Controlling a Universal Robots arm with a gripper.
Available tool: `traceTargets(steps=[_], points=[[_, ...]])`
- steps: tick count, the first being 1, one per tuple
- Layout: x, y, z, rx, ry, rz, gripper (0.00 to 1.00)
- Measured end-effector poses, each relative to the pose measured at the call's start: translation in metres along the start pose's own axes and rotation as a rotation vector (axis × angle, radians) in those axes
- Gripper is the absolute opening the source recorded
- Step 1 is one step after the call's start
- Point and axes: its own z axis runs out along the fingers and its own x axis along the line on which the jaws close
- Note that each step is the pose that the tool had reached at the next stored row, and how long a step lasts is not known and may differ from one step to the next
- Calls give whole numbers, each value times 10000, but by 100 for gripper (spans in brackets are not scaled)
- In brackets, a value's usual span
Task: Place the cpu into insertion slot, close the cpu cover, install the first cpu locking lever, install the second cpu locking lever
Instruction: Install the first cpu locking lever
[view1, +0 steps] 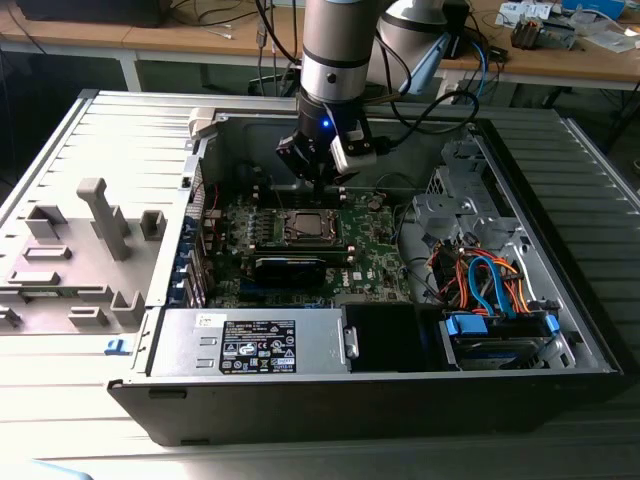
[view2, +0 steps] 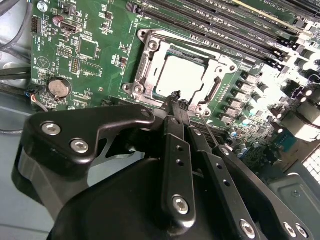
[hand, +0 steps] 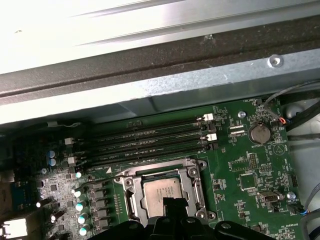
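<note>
The cpu (view2: 180, 75) lies flat in the insertion slot (view1: 303, 226) on the green board, its pale metal face showing in both wrist views (hand: 162, 192). Around it, the silver cpu cover (view2: 150, 55) lies down as a frame, and the same cover (hand: 194, 181) shows in the first wrist view. My gripper (view2: 176, 97) hangs just above the socket's edge with its black fingers pressed together and nothing visible between them. In the exterior view the gripper (view1: 318, 186) stands over the far rim of the socket. A thin metal lever (view2: 211, 132) runs beside the fingers.
Memory slots (hand: 150, 142) run along the socket's far side, below the case wall (hand: 200, 85). Close by on the board sit a coin battery (view2: 59, 88) and a black card (view1: 290, 267). A power supply (view1: 250, 345) and coloured cables (view1: 490, 280) fill the case front.
</note>
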Motion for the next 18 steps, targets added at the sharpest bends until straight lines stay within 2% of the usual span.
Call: traceTargets(steps=[18], points=[[0,0,0,9,5,-283,11]])
